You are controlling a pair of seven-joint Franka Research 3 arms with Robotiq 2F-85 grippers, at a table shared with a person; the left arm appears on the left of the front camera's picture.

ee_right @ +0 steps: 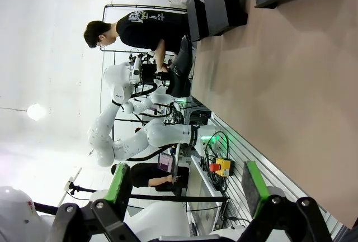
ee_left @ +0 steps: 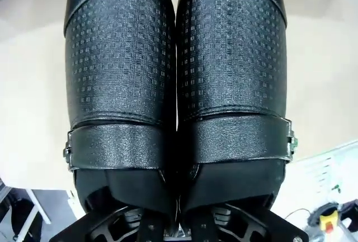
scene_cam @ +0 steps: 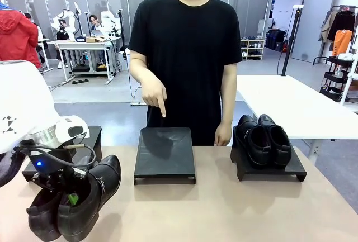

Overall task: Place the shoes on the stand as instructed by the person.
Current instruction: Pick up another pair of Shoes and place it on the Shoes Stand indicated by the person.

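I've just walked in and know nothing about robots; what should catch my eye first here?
At front left, the left end effector grips a pair of buckled black shoes. Across the table, the person's hand points down at the middle stand, while a plain black pair sits on the right stand.

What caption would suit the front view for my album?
Left gripper holds the buckled shoes; the person points down at the middle stand.

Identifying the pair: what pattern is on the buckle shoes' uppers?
Black buckle shoes: grid of small embossed squares, clearest in left wrist view.
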